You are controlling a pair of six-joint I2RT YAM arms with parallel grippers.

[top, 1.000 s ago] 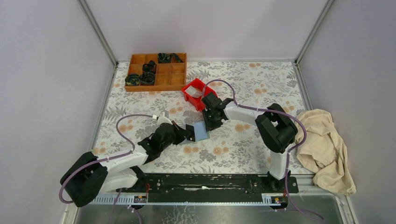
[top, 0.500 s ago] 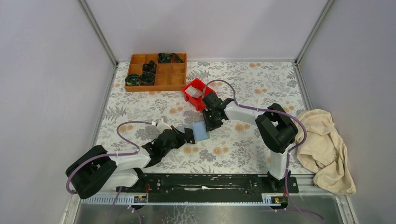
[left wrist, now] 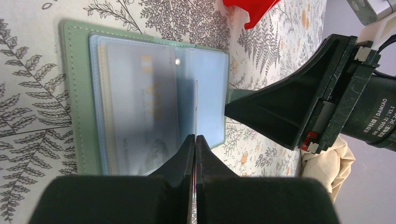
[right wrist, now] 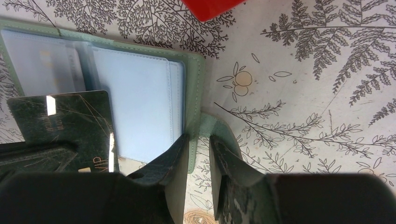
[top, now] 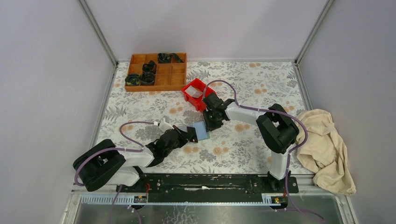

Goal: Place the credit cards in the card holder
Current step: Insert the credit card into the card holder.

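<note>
The card holder point(top: 202, 131) lies open on the floral table, sage-green with pale inner pockets point(left wrist: 74, 93) point(right wrist: 135, 107). My left gripper point(top: 191, 135) point(left wrist: 195, 137) is shut on a dark grey credit card point(right wrist: 65, 121) with gold lettering. Seen edge-on in the left wrist view, this card point(left wrist: 195, 107) stands over the holder's middle fold. A whitish card point(left wrist: 140, 98) sits in the holder's left pocket, with a tan edge point(left wrist: 103, 102) beside it. My right gripper point(top: 208, 125) point(right wrist: 198, 144) is open. Its tips rest on the holder's right edge and green tab.
A red bin point(top: 194, 93) stands just behind the holder, close to my right wrist. A brown wooden compartment tray point(top: 156, 71) with black parts sits at the back left. A beige cloth point(top: 324, 147) is bunched at the right edge.
My left arm's shoulder and elbow have swung right, while its gripper keeps the dark card at the holder. The right arm has barely moved.
</note>
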